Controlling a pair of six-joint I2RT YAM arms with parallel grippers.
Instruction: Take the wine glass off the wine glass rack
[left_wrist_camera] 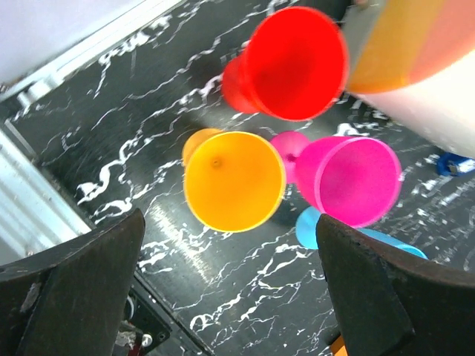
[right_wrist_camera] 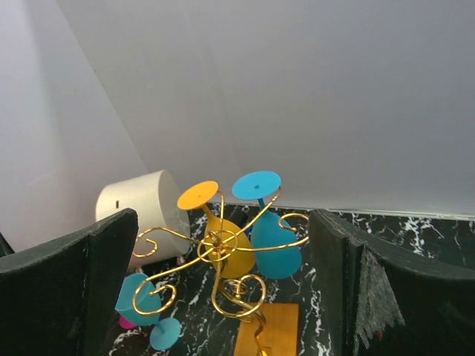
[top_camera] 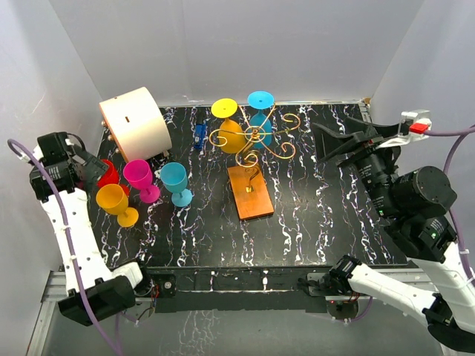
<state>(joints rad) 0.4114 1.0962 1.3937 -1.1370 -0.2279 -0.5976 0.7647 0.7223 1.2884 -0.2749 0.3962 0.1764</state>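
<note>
The gold wire wine glass rack (top_camera: 256,137) stands on its orange-brown base (top_camera: 250,191) mid-table. Two wine glasses hang upside down from it, a yellow one (top_camera: 230,130) and a blue one (top_camera: 260,122). My right gripper (top_camera: 345,141) is open, apart from and to the right of the rack; in its wrist view the rack (right_wrist_camera: 219,241) and both hanging glasses (right_wrist_camera: 276,245) lie between its fingers (right_wrist_camera: 356,289). My left gripper (top_camera: 93,167) hovers open and empty at the far left above standing glasses: orange (left_wrist_camera: 234,180), red (left_wrist_camera: 293,63), magenta (left_wrist_camera: 356,179).
A blue glass (top_camera: 176,182) stands beside the magenta one (top_camera: 139,178). A white cylinder (top_camera: 135,122) lies at the back left, with a small blue object (top_camera: 199,136) to its right. White walls enclose the black marbled table (top_camera: 319,215) on three sides.
</note>
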